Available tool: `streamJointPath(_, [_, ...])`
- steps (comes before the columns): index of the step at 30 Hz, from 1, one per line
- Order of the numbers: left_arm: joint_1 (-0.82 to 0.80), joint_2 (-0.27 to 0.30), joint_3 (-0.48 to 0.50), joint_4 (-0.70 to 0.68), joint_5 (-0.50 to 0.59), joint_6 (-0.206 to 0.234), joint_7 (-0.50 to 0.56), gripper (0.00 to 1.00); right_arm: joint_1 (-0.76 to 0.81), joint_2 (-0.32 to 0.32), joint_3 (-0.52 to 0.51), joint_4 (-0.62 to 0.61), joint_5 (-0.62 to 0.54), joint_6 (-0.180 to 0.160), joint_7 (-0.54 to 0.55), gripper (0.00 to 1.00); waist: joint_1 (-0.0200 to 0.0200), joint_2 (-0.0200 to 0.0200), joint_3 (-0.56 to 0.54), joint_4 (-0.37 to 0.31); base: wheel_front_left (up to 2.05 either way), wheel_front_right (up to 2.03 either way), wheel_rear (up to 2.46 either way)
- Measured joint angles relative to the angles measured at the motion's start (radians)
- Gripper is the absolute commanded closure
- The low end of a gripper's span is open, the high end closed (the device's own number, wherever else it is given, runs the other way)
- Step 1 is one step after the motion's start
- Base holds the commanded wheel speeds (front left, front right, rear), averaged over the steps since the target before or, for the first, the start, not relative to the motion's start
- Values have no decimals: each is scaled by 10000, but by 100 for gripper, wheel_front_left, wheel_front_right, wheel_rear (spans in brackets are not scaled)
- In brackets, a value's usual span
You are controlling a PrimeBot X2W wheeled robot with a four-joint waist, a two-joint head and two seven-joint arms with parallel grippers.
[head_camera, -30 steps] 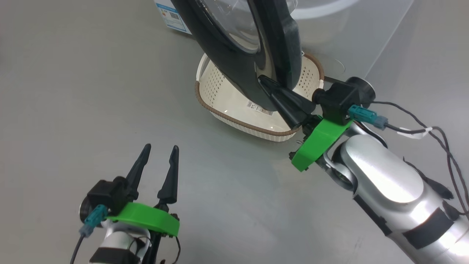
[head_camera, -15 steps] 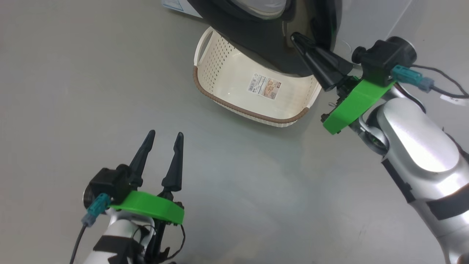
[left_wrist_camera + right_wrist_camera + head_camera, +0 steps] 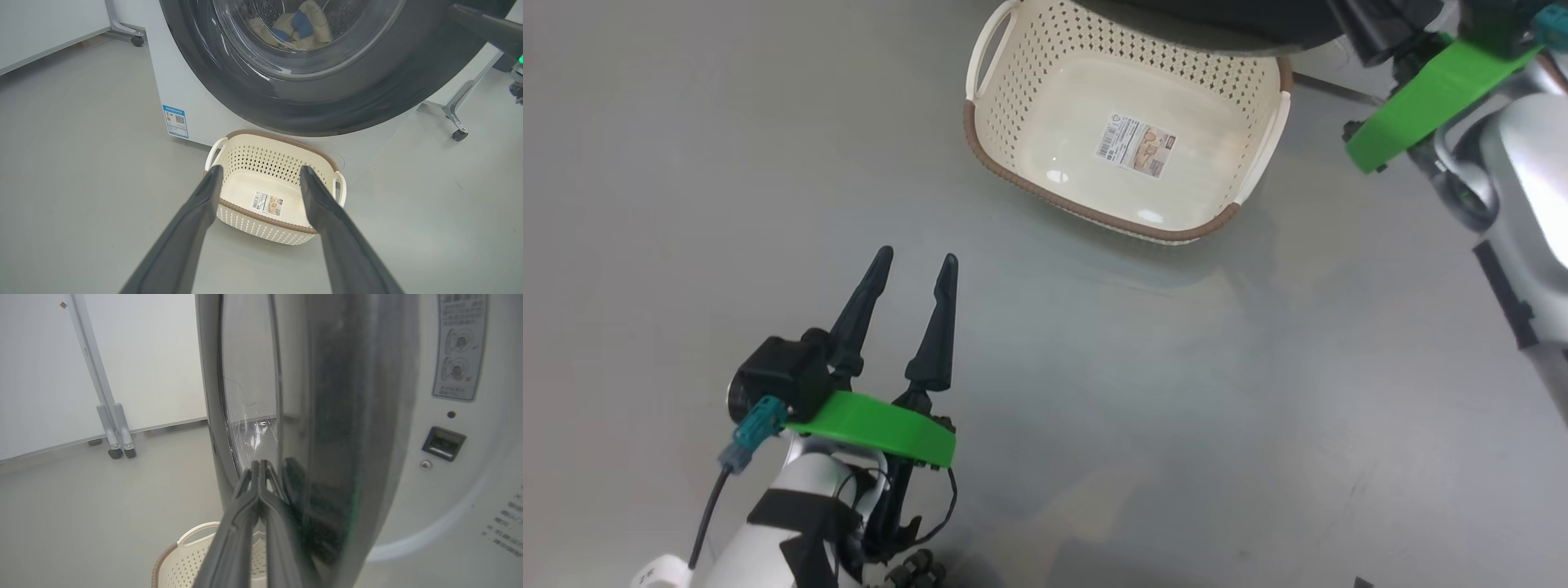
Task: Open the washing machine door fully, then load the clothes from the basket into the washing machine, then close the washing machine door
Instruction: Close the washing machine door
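The washing machine door (image 3: 310,102), black-rimmed with a glass bowl, stands nearly closed against the white washing machine (image 3: 192,102). Through the glass I see the clothes (image 3: 298,26), cream with blue patches, lying in the drum. My right gripper (image 3: 259,463) is shut, its tips pressed against the door's (image 3: 327,416) black edge, which still stands a little off the machine's front (image 3: 470,477). The basket (image 3: 1094,214) sits on the floor below the door, holding nothing but its label sticker. My left gripper (image 3: 916,256) hangs open above the floor, well short of the basket (image 3: 265,218).
Grey floor lies all around. A caster-footed metal leg (image 3: 455,118) stands right of the machine, and another wheeled stand (image 3: 114,437) sits by the white wall. The machine's latch slot (image 3: 443,443) faces the door. A blue label (image 3: 175,121) marks the machine's lower corner.
The door has swung away from over the basket toward the machine, with my shut right gripper pushing on its edge. The head camera has shifted. The left gripper stays open.
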Motion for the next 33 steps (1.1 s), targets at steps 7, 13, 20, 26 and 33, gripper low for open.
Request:
streamJointPath(7, [-71, -111, -73, 8, -105, 0, 0, 0, -963, -161, -441, 606, -90, 0, 0, 100, -1, 0, 313, 269, 0, 0, 0])
streamJointPath(13, [-231, -228, -117, 21, -148, 0, 0, 0, -1574, -374, -579, 1147, 23, 0, 0, 100, -1, 0, 480, 471, 0, 0, 0])
streamJointPath(20, [-250, -286, -128, 21, -148, 0, 0, 0, -2374, -443, -775, 2084, -196, 4, -2, 100, -1, 0, 615, 604, 0, 0, 0])
streamJointPath(26, [-256, -355, -155, 29, -150, 0, 0, 0, -2876, -305, -1356, 2882, -625, 102, -4, 100, -3, 0, 697, 678, 0, 0, 0])
streamJointPath(33, [-267, -401, -194, 52, -198, 0, 0, 0, -2956, -100, -1697, 3212, -1034, 136, -15, 100, -3, 0, 672, 738, 0, 0, 0])
